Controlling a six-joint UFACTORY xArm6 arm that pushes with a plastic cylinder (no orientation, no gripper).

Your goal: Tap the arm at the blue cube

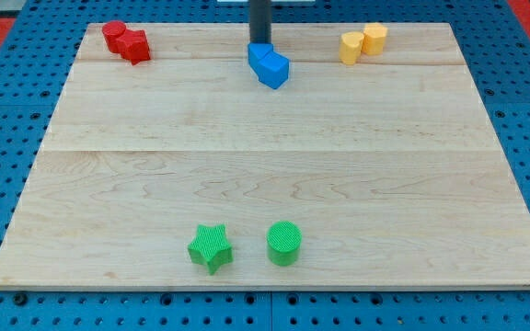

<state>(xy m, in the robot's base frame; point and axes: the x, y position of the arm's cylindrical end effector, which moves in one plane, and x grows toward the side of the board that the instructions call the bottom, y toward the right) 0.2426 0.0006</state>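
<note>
Two blue blocks sit touching near the view's top centre: a blue cube [273, 70] on the right and a smaller blue block [259, 57] on its upper left. My dark rod comes down from the view's top edge. My tip [260, 42] stands just behind the smaller blue block, at its top edge, seemingly touching it. The tip is a little up and left of the blue cube.
The wooden board [274, 184] lies on a blue pegboard table. A red cylinder [114, 35] and a red block [135, 46] sit at the top left. Two yellow blocks [352, 47] [374, 38] sit at the top right. A green star [211, 247] and green cylinder [284, 243] sit near the bottom.
</note>
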